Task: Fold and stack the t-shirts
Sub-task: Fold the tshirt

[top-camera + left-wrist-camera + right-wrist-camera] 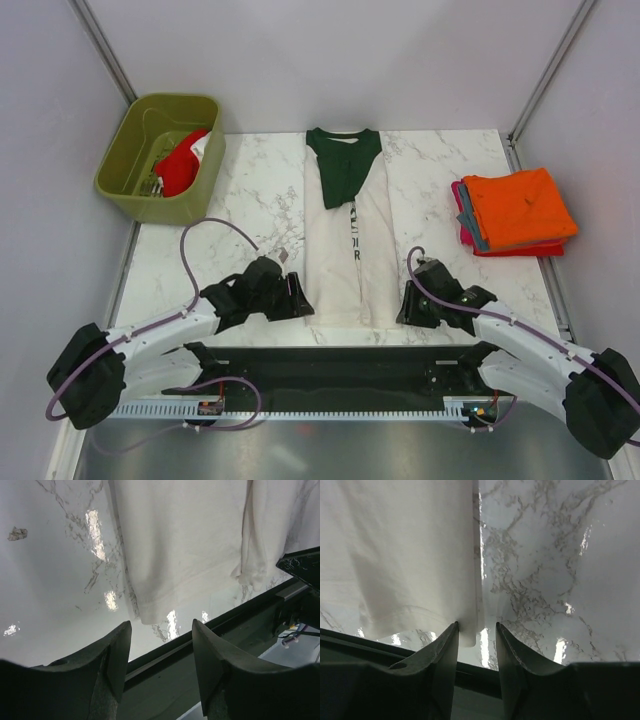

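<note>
A cream t-shirt (345,255) with dark green collar and sleeves folded inward lies as a long narrow strip down the table's middle, hem toward me. Its hem shows in the left wrist view (180,555) and the right wrist view (405,560). My left gripper (300,297) is open and empty just left of the hem's left corner (145,617). My right gripper (408,305) is open, its jaws on either side of the hem's right corner (470,635). A folded stack with an orange shirt (517,207) on top, over grey-blue and red ones, lies at the right.
An olive-green bin (130,170) at the back left holds a red shirt (180,165) and a white cloth. The black frame rail (330,365) runs along the table's near edge. Grey walls close in both sides and the back.
</note>
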Available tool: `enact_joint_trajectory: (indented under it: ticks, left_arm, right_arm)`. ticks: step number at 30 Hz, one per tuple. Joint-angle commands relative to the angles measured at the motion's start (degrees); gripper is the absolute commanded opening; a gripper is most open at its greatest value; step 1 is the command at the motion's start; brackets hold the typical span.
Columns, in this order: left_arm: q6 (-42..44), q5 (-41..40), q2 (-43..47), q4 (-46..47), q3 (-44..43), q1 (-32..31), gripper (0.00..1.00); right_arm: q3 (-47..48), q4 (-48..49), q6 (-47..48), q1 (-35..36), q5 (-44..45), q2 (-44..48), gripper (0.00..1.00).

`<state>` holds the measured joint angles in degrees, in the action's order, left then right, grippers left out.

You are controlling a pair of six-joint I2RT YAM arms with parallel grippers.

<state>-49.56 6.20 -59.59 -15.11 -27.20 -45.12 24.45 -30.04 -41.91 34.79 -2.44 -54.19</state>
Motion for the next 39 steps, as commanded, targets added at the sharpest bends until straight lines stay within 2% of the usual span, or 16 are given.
enact_joint_trajectory:
  ticks: [1, 10, 16, 17, 19, 21, 24, 27, 31, 35, 39]
  left_arm:
    - [-3.44, 1.44, -1.57, 5.08, 2.06, -0.49, 0.58]
    - [-5.72, 2.94, -5.70, 11.42, 5.05, -0.49, 0.51]
    - [-6.42, 2.42, -7.82, 13.44, 5.49, -0.49, 0.44]
    - [-6.51, 2.16, -7.99, 13.71, 5.49, -0.49, 0.38]
    - [-6.78, 1.98, -8.26, 14.41, 5.40, -0.58, 0.34]
    - [-6.87, 1.36, -8.87, 14.76, 4.97, -0.58, 0.30]
    - [-7.82, 1.36, -7.48, 14.68, 5.14, -0.58, 0.19]
    - [-9.50, 0.84, -1.96, 17.31, 6.19, -0.49, 0.12]
    - [-8.45, 0.31, 0.18, 12.66, 3.57, -0.40, 0.04]
    - [-7.39, -0.83, 0.62, 9.14, 0.93, -0.14, 0.02]
    - [-6.25, 0.65, -0.61, 9.05, -1.97, 2.92, 0.02]
  right_arm:
    - [-1.77, 1.56, -3.00, 0.46, 1.56, 1.20, 0.43]
    - [-3.97, 7.37, -3.71, 0.55, -3.19, -0.91, 0.41]
    - [-3.79, 7.89, -3.44, 0.55, -4.15, -0.39, 0.25]
    - [-3.88, 8.15, -3.09, 0.46, -4.50, -0.21, 0.20]
    - [-3.97, 8.95, -3.00, 0.55, -5.73, -0.03, 0.18]
    - [-3.97, 9.30, -3.09, 0.46, -6.26, 0.23, 0.10]
    - [-3.36, 9.56, -3.18, 0.55, -6.97, 1.02, 0.00]
    - [-1.25, 9.48, -3.53, 0.55, -7.41, 2.25, 0.00]
    - [2.09, 7.99, -3.44, 0.46, -6.62, 3.92, 0.00]
    - [6.39, 6.23, -1.95, 0.37, -4.60, 2.96, 0.00]
    - [12.80, 4.82, 0.16, -0.15, -1.88, 0.41, 0.00]
